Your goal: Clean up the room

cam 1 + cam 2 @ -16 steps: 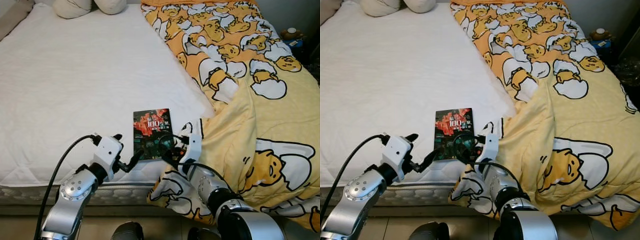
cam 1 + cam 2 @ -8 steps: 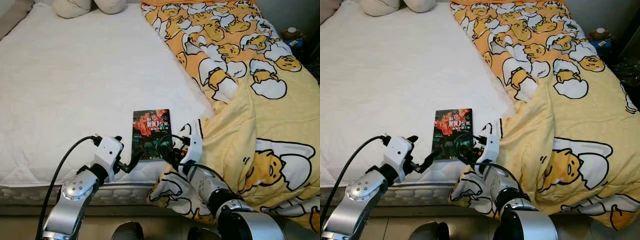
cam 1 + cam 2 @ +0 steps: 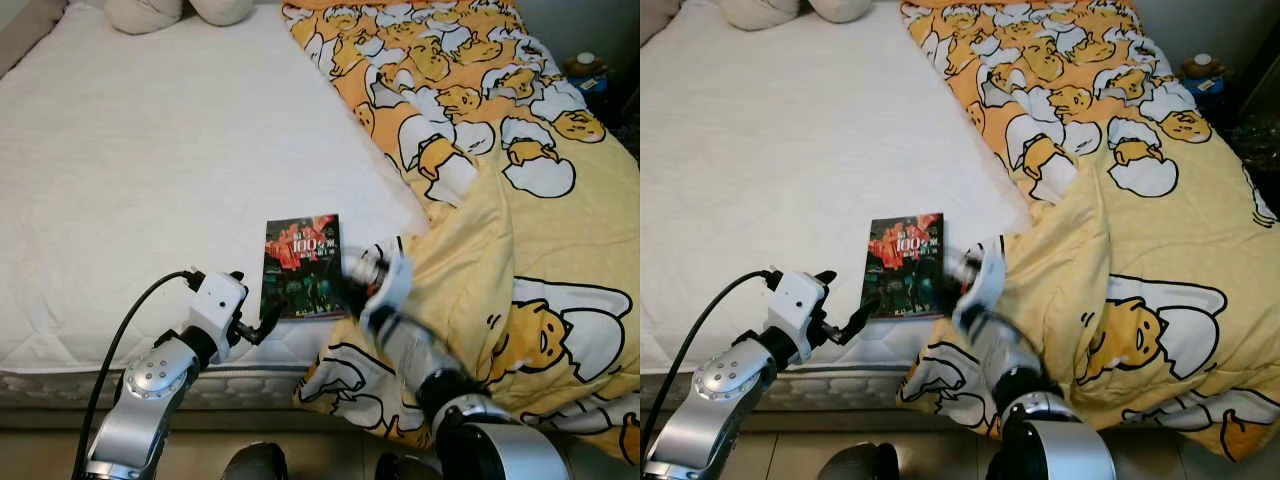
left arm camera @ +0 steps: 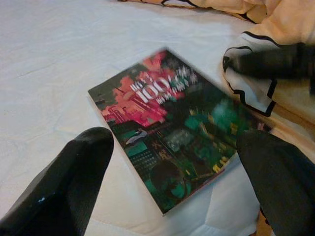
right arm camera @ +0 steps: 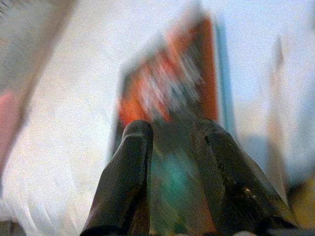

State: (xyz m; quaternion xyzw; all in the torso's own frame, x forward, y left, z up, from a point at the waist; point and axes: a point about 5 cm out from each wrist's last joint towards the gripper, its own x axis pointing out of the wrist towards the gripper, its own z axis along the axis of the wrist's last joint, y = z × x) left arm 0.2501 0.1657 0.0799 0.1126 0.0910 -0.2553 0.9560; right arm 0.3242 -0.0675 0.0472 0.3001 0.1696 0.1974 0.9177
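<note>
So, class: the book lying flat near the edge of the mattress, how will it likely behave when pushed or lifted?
The book looks thin and flat, so it probably slides, not rolls. Its glossy-looking cover may slip between fingers. Lying flush on the soft mattress, its edge seems hard to get under.

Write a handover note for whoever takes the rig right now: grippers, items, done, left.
Left gripper: open, at the bed edge, pointing at the book, not touching it.
Right gripper: fingers nearly together over the book's near right corner; blurred, grip unclear.
Book lies flat on the white mattress beside the yellow duvet.
Done: nothing lifted.
Left: pick up the book, put it away.
</note>
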